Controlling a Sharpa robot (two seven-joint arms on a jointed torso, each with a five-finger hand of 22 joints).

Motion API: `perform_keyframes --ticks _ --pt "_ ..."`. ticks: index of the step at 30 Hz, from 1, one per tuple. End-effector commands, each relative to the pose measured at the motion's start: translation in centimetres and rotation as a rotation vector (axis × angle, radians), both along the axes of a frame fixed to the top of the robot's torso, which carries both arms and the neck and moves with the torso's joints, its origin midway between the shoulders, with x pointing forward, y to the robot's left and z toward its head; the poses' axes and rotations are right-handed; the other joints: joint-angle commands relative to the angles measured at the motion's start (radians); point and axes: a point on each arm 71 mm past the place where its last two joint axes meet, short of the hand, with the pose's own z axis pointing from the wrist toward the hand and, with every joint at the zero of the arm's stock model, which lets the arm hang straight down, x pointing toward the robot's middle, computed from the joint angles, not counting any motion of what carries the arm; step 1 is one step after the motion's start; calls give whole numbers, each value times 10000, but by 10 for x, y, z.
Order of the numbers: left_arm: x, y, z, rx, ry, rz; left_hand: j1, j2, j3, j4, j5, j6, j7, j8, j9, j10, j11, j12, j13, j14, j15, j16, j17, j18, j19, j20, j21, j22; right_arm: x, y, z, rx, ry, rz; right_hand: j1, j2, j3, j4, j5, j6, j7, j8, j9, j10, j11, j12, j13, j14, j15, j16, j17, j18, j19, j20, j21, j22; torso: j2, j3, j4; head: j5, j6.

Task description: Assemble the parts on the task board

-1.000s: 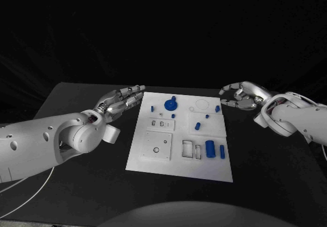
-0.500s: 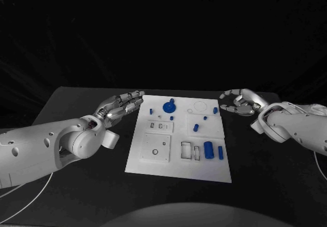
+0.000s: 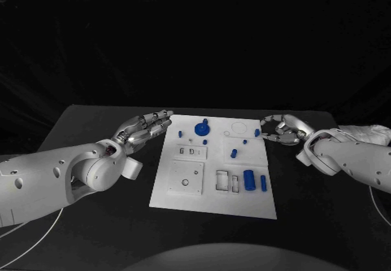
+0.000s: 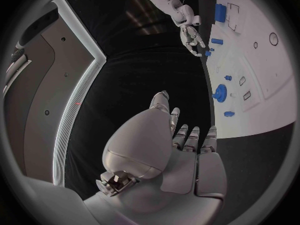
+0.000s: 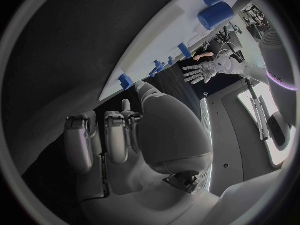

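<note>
fingers of the left hand lie spread and hold nothing, just off the board's left edge; the right hand is loosely curled (nothing in it), by the far right corner. blue parts sit on the board, unobstructed. black table lies around.

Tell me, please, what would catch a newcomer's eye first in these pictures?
The white task board in the middle of the black table stands out, dotted with small blue parts. Flanking its far end are the left hand, fingers spread and holding nothing, and the right hand, fingers curled by the board's far right corner near a small blue peg.
</note>
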Motion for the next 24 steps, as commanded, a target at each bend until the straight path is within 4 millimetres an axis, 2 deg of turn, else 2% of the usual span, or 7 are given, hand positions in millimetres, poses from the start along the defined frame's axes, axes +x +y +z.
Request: perform_keyframes --ticks 1,12,19,24 --pt "-1 -2 2 -147 -147 -245 89 -29 53 -14 66 -10 54 23 5 -7 44 19 10 -17 52 33 15 158 1 66 41 -143 0 2 -4 -43 293 90 112 21 17 57 -98 -76 25 67 22 1049 58 39 2634 1043 50 35 2631 -92 896 36 -39 2577 9 4 2 12 -11" --pt "-1 -2 2 -151 -141 -265 104 -31 63 -21 79 -13 53 23 5 -6 45 23 11 -16 53 35 16 157 4 66 43 -142 2 7 -8 -39 434 80 153 22 8 38 -187 -175 38 127 46 1049 71 39 2634 1043 63 35 2631 -80 859 52 -75 2561 -1 2 -4 25 -65" --pt "-1 -2 1 -150 -137 -265 104 -31 63 -21 79 -13 53 23 5 -6 45 23 11 -16 53 35 16 157 4 66 43 -142 3 8 -10 -53 608 40 286 89 69 -34 138 -181 66 343 111 1049 97 39 2634 1043 88 35 2631 -69 822 80 -110 2546 -2 3 -2 28 -68" --pt "-1 -2 2 -145 -145 -274 104 -31 63 -21 79 -13 53 23 5 -6 45 23 11 -16 53 35 16 157 4 66 43 -142 4 10 -12 -60 641 38 344 94 92 -76 210 -201 67 396 125 1049 100 39 2634 1043 93 35 2631 -61 800 86 -132 2536 -2 0 0 42 -55"
